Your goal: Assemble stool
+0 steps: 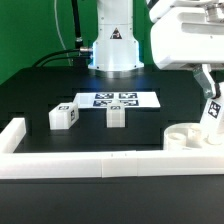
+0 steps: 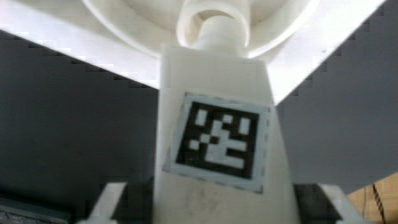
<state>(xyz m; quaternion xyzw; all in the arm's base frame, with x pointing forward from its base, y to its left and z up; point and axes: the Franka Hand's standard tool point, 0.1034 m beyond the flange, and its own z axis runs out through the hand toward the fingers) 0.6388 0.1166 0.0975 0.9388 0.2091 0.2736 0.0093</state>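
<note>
1. The end effector [image 1: 208, 88] was clamped shut on a white stool leg [image 2: 217, 110], with its fingers [image 2: 111, 205] against the leg's sides and the tag facing the wrist camera.
2. The leg's far end met the round seat disc [image 1: 188, 136], which lay by the table [image 1: 40, 85] corner at the exterior view's right, just beside the white rail [image 1: 90, 163].
3. A second leg [image 1: 64, 116] and a third leg [image 1: 116, 116] sat mid-table, near the marker board [image 1: 115, 100].

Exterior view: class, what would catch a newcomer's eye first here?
The claw at the exterior view's right grips a tagged leg just above the round seat disc. Two loose legs lie on the black table toward the exterior view's left, near the marker board.
</note>
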